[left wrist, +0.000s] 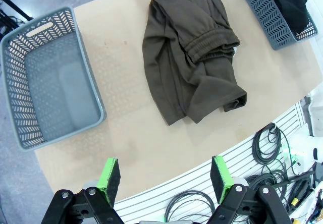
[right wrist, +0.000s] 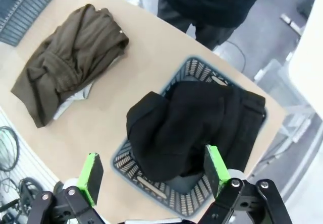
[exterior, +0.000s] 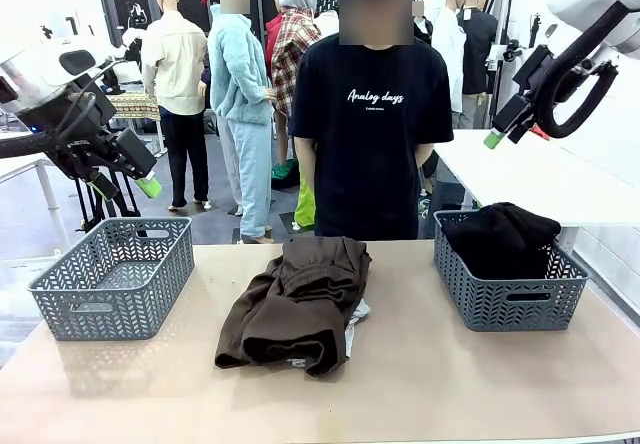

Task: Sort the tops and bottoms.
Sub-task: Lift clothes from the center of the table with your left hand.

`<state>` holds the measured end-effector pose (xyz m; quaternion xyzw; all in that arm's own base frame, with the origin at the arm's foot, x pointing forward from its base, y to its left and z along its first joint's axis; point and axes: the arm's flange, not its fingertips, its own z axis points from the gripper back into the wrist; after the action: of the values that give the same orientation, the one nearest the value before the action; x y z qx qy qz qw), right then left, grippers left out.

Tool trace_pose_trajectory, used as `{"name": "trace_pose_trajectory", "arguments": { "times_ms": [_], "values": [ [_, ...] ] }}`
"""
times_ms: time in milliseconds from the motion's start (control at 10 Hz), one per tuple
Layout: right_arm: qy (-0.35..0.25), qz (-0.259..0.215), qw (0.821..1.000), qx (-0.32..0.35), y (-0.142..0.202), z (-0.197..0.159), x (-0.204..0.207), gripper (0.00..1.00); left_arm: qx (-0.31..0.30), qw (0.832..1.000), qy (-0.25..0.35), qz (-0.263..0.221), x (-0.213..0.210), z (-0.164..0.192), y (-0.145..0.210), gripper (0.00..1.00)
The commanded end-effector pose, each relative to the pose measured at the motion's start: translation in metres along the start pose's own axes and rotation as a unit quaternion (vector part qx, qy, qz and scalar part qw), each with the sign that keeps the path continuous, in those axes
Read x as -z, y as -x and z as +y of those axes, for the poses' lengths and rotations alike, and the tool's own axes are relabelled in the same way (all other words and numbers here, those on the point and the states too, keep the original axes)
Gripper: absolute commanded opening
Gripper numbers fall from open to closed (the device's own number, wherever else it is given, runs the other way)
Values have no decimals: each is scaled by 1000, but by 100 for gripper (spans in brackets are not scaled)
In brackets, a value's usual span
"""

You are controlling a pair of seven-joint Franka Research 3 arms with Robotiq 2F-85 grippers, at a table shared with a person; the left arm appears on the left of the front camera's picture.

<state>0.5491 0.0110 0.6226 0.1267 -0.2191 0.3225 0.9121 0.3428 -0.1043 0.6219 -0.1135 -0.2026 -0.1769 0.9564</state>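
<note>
Because the grey T-shirt (right wrist: pixel 74 100) peeks from under the brown trousers (right wrist: pixel 65 62), the wide-open, empty left gripper (left wrist: pixel 164 172) or right gripper (right wrist: pixel 151 176) may lift both.

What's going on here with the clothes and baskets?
It's a clothes-sorting job. The black garment already lies in the right basket. In the middle, brown trousers sit heaped over a pale grey shirt. The left pincer and right pincer hang open above, holding nothing. A person stands opposite.
</note>
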Motion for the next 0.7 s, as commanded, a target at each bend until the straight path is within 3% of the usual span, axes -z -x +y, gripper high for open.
{"name": "trace_pose_trajectory", "arguments": {
  "times_ms": [0,100,300,600],
  "values": [
    [-6,-3,1000,-1,1,-3,2,100,1,1000,1,-1,-2,1,1,93],
    [27,20,999,-9,-4,14,10,100,1,1000,1,-1,-2,1,1,93],
    [55,-1,998,-30,1,45,-10,100,1,1000,1,-1,-2,1,1,93],
    [63,-20,998,-8,18,49,-24,100,1,1000,1,-1,-2,1,1,93]
  ]
}}
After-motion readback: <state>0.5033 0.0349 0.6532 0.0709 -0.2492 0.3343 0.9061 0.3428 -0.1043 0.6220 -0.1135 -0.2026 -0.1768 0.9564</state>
